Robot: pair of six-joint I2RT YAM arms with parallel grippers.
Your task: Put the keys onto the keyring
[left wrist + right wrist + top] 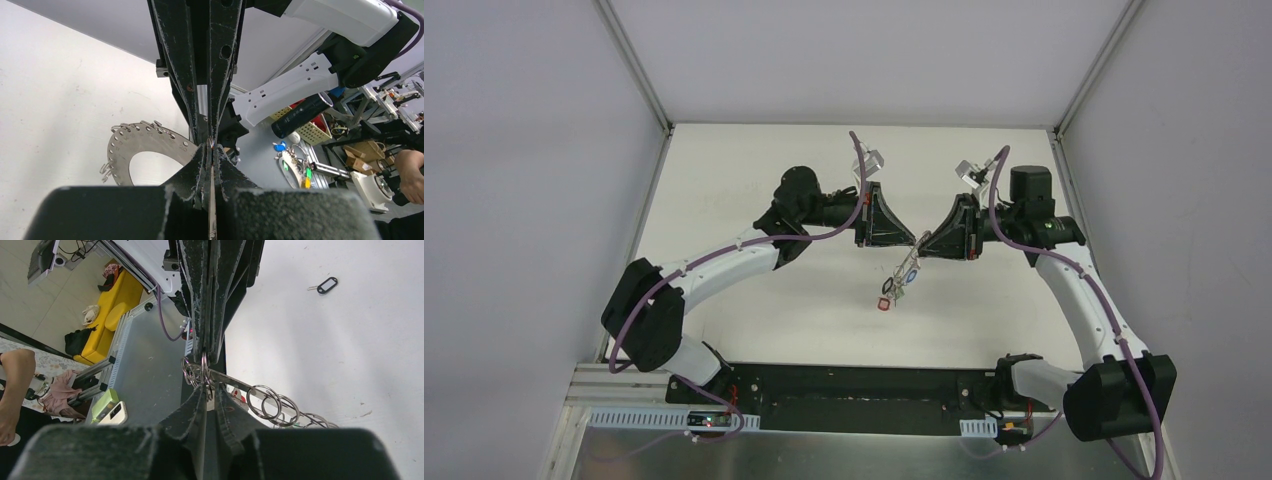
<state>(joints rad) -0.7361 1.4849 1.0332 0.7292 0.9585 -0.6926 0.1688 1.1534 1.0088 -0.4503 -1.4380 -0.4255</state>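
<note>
Keyring point(235, 383): hangs in the air between the 2 gripper tips, above the table point(754, 300).
Left gripper point(913, 240): jaws closed tight, pinching the keyring's thin metal.
Right gripper point(926, 244): jaws narrow at the keyring's small rings (gripping or only touching, I cannot tell).
Keys point(894, 290): dangle under the keyring, with red and blue tags.
Black-tagged key point(326, 285): on the table, well apart from the keyring.
</note>
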